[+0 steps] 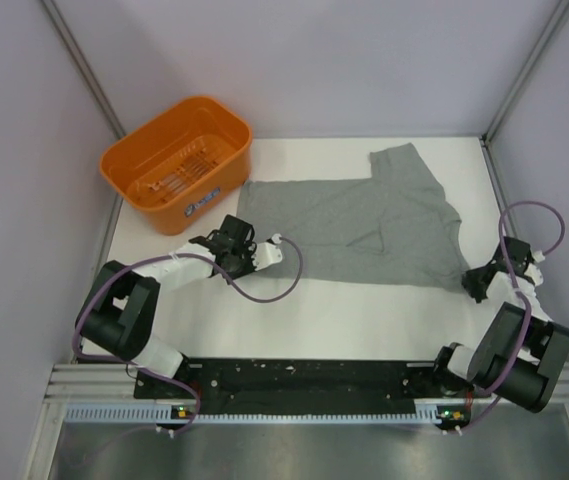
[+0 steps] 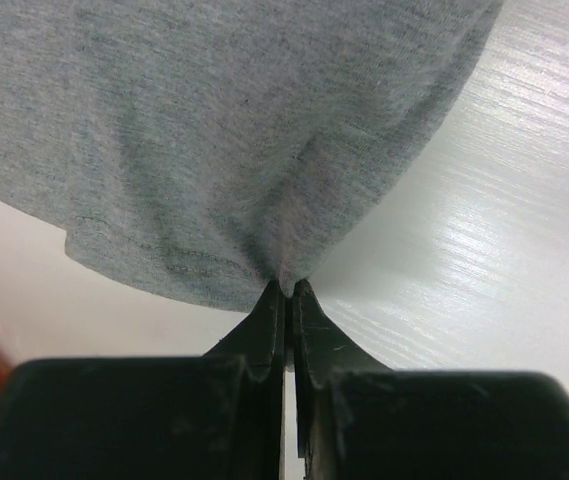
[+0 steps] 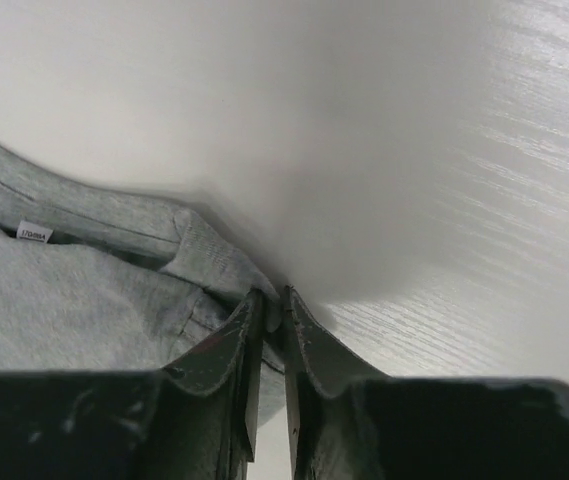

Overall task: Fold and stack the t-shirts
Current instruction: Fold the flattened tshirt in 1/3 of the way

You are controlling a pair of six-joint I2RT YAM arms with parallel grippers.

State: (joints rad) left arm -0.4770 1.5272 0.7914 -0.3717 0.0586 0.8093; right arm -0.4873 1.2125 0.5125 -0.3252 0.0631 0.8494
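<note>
The white table [image 1: 364,330] fills the middle of the overhead view. On it the grey t-shirt [image 1: 354,230] lies mostly flat, centre to right. Its long axis runs left to right across the frame, hem at the left and neck at the right, and one sleeve points to the upper part of the frame. An orange basket [image 1: 134,205] sits at the upper left, just beside the hem end, and seems not to be touching it.

The next move turns on the shirt's lower edge, the one closest to the arm bases. Each arm has one end of that edge, and the whole cloth lies beyond the fingers, toward the top of the frame. I judge a fold would carry this edge up and over, both arms moving together.

The left gripper [image 1: 276,243] is at the lower-left hem corner. Its wrist view shows the fingers pressed together on a small peak of cloth [image 2: 289,290], which fans out above them.

The right gripper [image 1: 476,283] is at the lower-right end. Its fingers are nearly closed, pinching a folded bit of fabric [image 3: 272,300], probably the shoulder or sleeve seam, though the blur makes that uncertain. A small white label [image 3: 34,232] shows inside the neck, to the left of the fingers.
</note>
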